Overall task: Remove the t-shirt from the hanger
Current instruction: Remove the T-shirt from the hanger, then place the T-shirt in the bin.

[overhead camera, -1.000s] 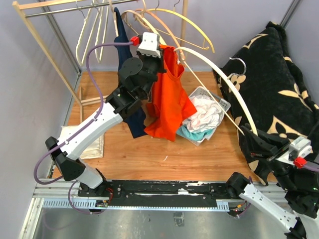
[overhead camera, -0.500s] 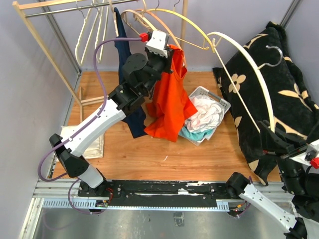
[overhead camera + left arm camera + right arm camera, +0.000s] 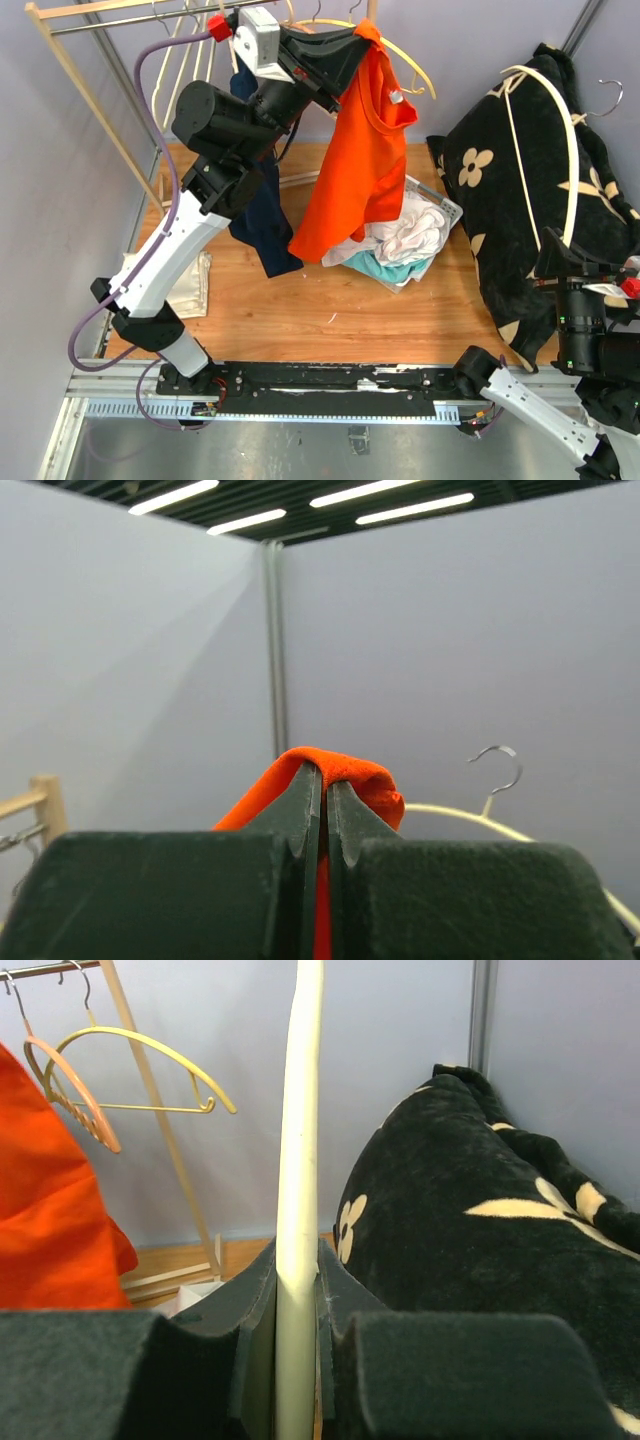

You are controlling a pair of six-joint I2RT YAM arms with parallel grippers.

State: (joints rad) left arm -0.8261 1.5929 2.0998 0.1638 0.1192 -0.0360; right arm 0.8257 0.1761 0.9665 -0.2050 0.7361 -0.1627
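Note:
The orange t-shirt (image 3: 362,150) hangs from my left gripper (image 3: 352,45), which is raised high by the rack and shut on a fold of its fabric (image 3: 345,772). The cream hanger (image 3: 568,150) is clear of the shirt. It stands upright over the black cushion at the right, with its metal hook (image 3: 606,92) out to the right. My right gripper (image 3: 560,262) is shut on the end of the hanger's curved arm. In the right wrist view the curved arm runs up between the closed jaws, and the shirt (image 3: 50,1210) shows at the left.
A wooden rack (image 3: 88,100) with several empty hangers (image 3: 385,50) stands at the back. A navy garment (image 3: 262,215) hangs behind the left arm. A white basket (image 3: 432,205) of clothes sits under the shirt. A black floral cushion (image 3: 520,200) fills the right side. A folded beige cloth (image 3: 188,285) lies at the left.
My left gripper has lifted the orange shirt up and to the right. My right gripper has swung the hanger right and upright, out of the shirt and over the cushion.

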